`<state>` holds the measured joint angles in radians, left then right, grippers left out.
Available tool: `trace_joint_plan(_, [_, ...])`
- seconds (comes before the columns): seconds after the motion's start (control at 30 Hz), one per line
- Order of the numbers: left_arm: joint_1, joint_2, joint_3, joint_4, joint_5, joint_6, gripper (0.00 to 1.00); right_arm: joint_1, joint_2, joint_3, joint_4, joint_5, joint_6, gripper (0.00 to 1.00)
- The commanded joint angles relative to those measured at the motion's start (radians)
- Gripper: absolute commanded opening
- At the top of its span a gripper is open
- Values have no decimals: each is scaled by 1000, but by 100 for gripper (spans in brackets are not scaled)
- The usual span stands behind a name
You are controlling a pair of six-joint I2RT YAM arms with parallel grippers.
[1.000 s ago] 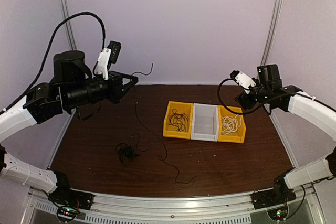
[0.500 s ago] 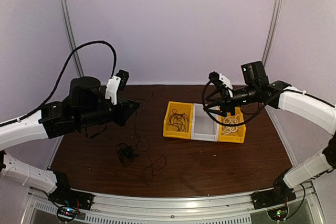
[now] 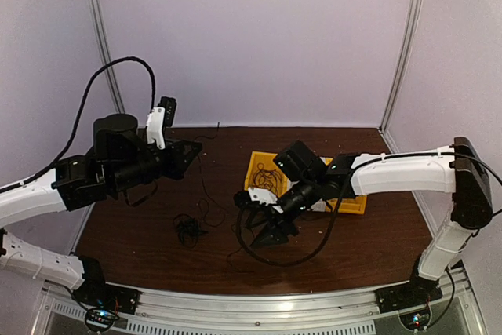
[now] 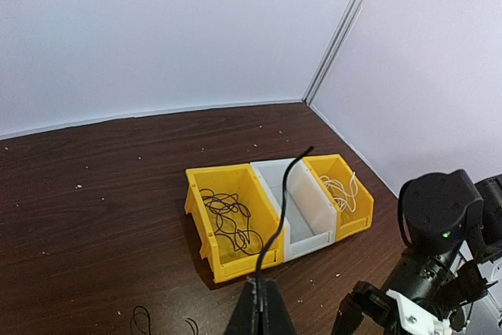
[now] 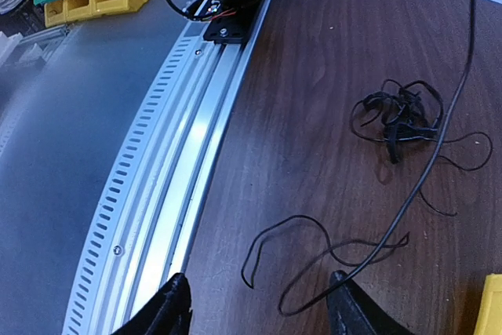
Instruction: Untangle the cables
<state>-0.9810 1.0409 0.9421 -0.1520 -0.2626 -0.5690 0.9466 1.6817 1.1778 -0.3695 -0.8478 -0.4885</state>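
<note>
Right pincer has swung down near the tangle, open and empty; the cable loops just ahead; left pincer is clamped on it.

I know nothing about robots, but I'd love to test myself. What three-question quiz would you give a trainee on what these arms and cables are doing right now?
1. True or false: the left gripper is shut on a thin black cable.
2. Fill in: the right gripper, low over the dark wooden table, has its jaws ____.
3. The white cables lie: A in the left gripper; B in a yellow plastic end bin; C loose on the table.

Key: 1 true; 2 open; 3 B.
</note>
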Motion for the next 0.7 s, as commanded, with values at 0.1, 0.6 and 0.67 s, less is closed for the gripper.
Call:
trace_joint_plan(0.1, [-1,-60,-43,60,-52,-59,0,57,61,20,129,132,107,54])
trace_joint_plan(0.6, [2,-92,-51,48,-73,-82,0,64,72,9,178,287,206,29])
trace_joint_plan(0.67, [0,-102,-55,40,-86,-82,0,62,55,-7,172,315,204,31])
